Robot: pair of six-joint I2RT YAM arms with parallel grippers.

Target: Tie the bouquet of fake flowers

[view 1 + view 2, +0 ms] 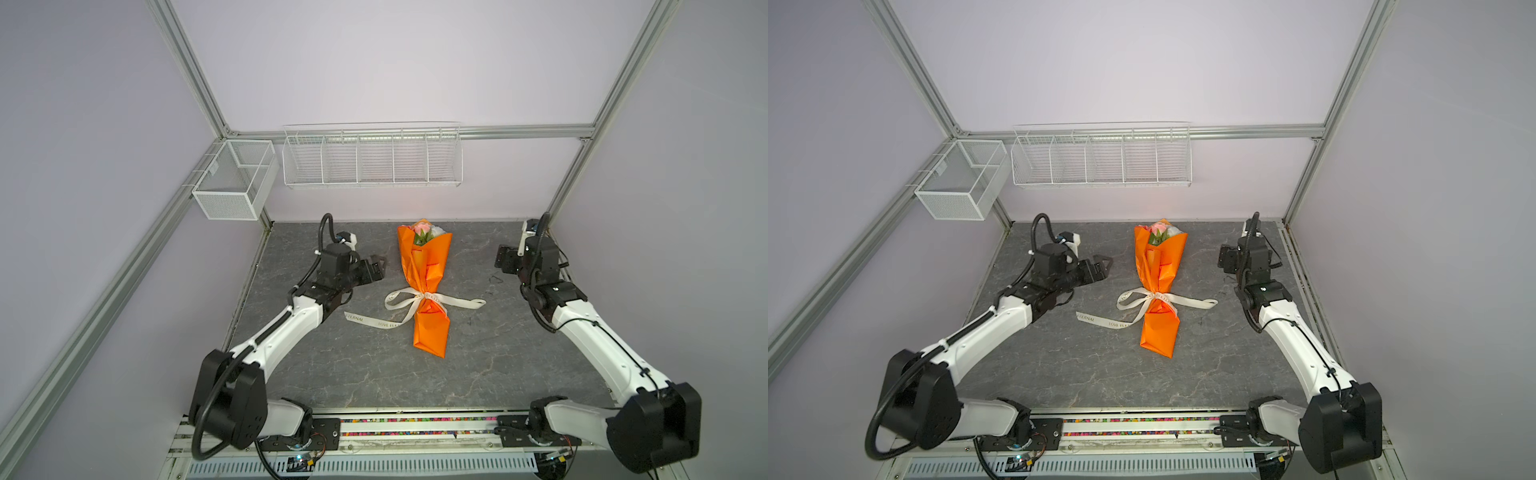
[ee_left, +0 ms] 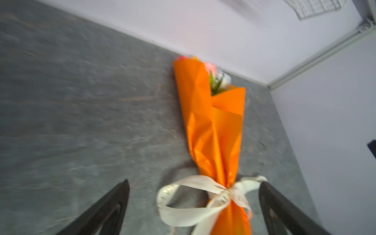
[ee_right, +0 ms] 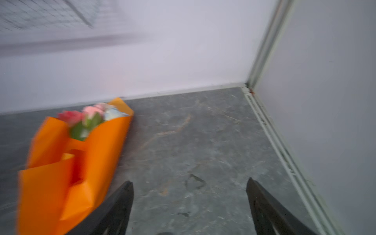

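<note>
Left tool [image 1: 376, 265] and right tool [image 3: 189, 183] are both gaping wide, gripping nothing. Bouquet [image 1: 424, 274] is lying between them on the bench [image 1: 332, 374], long axis running near-to-far, fake flowers [image 1: 423, 232] pointing at the back wall. Ribbon [image 1: 420, 297] bow is sitting nearer the left tool. Wrist views are smearing; knot tightness unreadable.

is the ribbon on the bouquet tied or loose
Tied: the ribbon cinches the bouquet in a knot, loops and tails spread on the table.
</note>
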